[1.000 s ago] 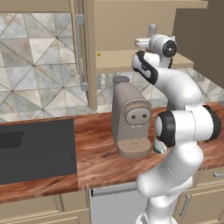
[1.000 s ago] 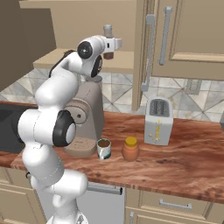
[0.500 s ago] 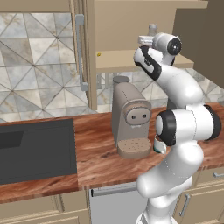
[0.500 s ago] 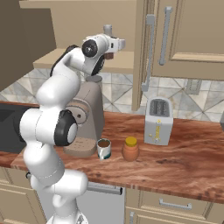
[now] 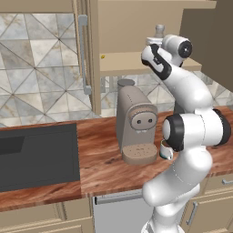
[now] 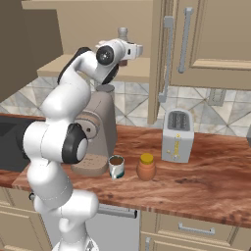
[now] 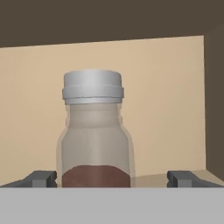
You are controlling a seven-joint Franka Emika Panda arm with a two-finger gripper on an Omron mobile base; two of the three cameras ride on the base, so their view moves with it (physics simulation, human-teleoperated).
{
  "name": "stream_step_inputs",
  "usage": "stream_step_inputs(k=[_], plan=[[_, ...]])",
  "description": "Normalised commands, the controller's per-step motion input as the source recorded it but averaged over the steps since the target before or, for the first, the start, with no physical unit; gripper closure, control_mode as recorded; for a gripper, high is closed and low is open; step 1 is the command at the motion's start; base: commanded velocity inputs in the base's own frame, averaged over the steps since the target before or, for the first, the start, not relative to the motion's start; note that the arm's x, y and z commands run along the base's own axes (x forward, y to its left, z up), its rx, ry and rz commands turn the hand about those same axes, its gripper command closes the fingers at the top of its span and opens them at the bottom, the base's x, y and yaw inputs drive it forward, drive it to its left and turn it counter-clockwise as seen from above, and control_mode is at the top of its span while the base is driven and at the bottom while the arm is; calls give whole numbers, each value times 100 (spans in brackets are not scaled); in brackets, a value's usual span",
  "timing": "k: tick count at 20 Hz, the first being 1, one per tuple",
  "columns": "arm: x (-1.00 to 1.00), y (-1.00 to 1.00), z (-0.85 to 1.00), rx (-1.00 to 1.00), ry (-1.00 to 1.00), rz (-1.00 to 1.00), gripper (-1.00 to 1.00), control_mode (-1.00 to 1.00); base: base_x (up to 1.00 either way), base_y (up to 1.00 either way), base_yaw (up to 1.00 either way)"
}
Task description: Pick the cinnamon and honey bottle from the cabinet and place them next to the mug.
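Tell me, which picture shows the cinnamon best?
The hand view: the cinnamon stands upright, close, grey cap and brown contents clear. In the right base view just its cap peeks above the arm; likewise the left base view.

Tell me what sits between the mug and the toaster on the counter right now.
The honey bottle stands between the mug and the toaster, close beside the mug, in the right base view. The rest of the counter between them is bare.

I see a beige coffee machine (image 5: 135, 125) standing on the reddish wood-grain table (image 5: 102, 159), with a dark sink (image 5: 36, 154) set into it to the left. A white toaster (image 6: 177, 135) stands further right, against the patterned tile backsplash (image 5: 38, 68).
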Motion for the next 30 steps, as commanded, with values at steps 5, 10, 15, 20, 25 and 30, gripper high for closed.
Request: stream_step_inputs(k=[5,10,15,20,25,30], plan=[[0,6,0,0,0,0,-100,-100,0,0,0],[0,21,0,0,0,0,-100,-100,0,0,0],[6,33,0,0,0,0,-100,-100,0,0,0],[18,21,0,0,0,0,-100,-100,0,0,0],[28,3,0,0,0,0,100,-100,0,0,0],[6,-15,3,1,0,0,100,-100,0,0,0]])
